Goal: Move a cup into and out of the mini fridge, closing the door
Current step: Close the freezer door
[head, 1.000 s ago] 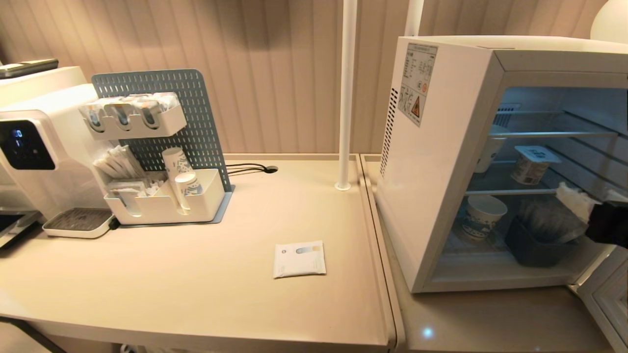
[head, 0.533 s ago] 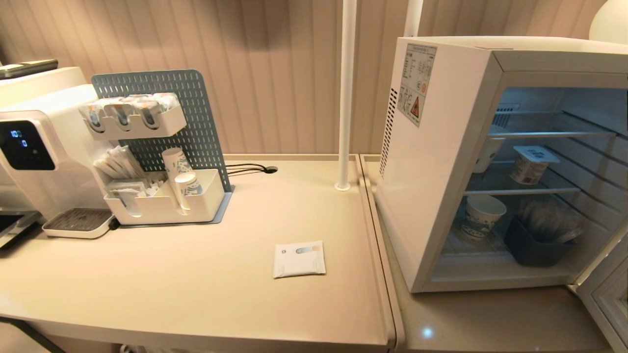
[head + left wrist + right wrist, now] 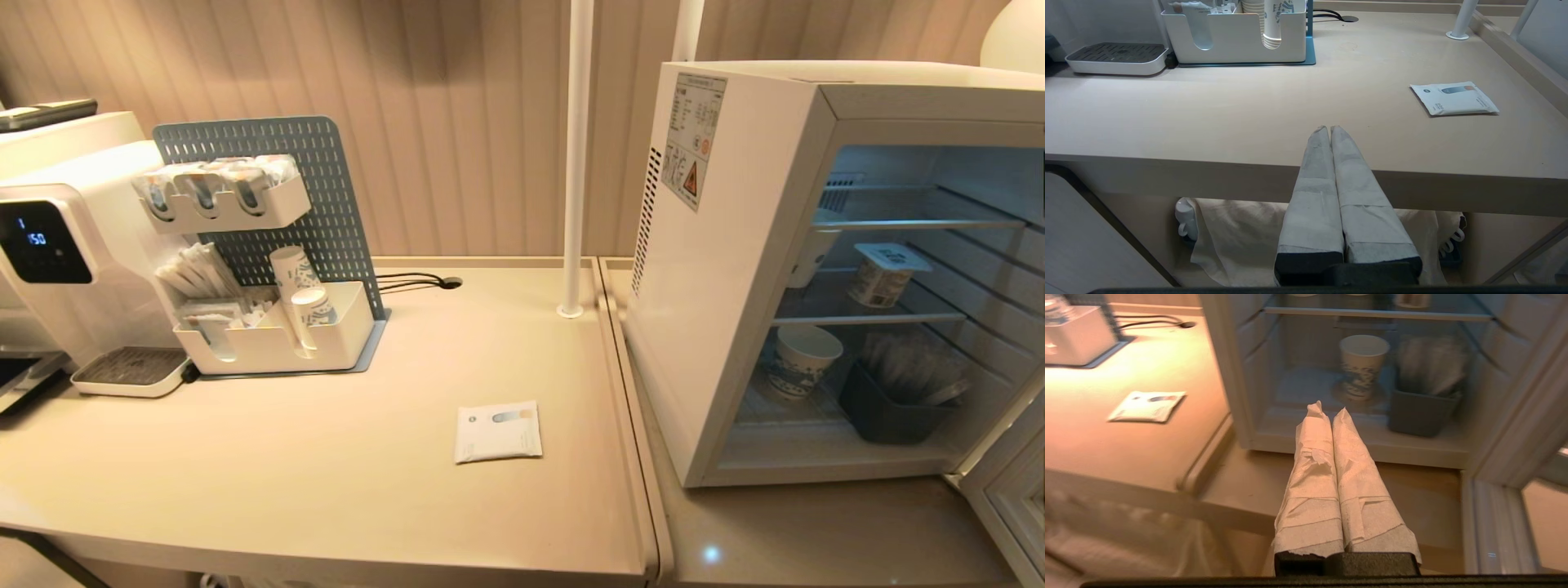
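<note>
The white mini fridge (image 3: 694, 327) stands open at the right of the counter. A patterned paper cup (image 3: 804, 359) stands upright on its bottom floor, beside a dark bin (image 3: 886, 412). The door (image 3: 1008, 498) hangs open at the lower right. Neither gripper shows in the head view. In the right wrist view my right gripper (image 3: 1327, 410) is shut and empty, low in front of the fridge (image 3: 1229, 355), well short of the cup (image 3: 1363, 363). My left gripper (image 3: 1329, 128) is shut and empty, parked at the table's front edge.
A lidded tub (image 3: 886, 273) and another cup (image 3: 812, 253) sit on the middle wire shelf. A white packet (image 3: 498, 431) lies on the table. A pegboard organizer (image 3: 269, 245), a water dispenser (image 3: 49, 245) and a white pole (image 3: 575, 163) stand behind.
My right gripper, at the fridge opening's right edge a second ago, has pulled back out of the head view. The cup stays on the fridge floor.
</note>
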Robot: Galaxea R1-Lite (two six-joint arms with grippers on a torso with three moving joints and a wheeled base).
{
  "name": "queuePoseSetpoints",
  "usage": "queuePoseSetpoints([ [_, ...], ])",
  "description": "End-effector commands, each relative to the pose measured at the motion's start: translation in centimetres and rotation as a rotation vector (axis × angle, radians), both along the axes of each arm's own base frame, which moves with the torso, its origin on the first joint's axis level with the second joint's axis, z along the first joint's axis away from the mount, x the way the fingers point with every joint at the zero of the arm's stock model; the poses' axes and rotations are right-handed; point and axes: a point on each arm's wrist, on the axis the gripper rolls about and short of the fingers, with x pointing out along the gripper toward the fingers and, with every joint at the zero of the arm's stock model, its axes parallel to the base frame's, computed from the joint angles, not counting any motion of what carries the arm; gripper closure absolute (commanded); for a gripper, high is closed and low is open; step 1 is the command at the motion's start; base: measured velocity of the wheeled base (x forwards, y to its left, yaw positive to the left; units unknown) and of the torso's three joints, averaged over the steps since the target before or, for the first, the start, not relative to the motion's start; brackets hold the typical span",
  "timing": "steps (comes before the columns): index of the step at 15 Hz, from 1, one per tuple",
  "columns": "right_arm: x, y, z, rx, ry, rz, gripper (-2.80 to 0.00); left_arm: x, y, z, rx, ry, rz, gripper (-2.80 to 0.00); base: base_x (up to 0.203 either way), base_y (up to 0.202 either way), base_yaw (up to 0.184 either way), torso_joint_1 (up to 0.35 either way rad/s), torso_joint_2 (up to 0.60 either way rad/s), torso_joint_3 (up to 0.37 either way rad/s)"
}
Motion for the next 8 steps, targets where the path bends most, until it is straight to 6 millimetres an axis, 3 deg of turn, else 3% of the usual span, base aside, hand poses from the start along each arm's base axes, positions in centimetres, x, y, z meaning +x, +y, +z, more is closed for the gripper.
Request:
queuePoseSetpoints([
  [1,0.1,-0.1,-1.4,0.0,-0.024,-0.048,0.0,0.0,0.0,0.0,-0.001,0.003,0.001,0.0,0.0,0.0,0.0,0.0,0.0,0.0],
  [3,0.3,-0.2,-2.7,0.006,-0.023,-0.132,0.0,0.0,0.0,0.0,-0.001,0.003,0.001,0.0,0.0,0.0,0.0,0.0,0.0,0.0],
  [8,0.3,-0.4,-2.8,0.033,-0.026,-0.237,0.0,0.0,0.0,0.0,-0.001,0.003,0.001,0.0,0.0,0.0,0.0,0.0,0.0,0.0],
])
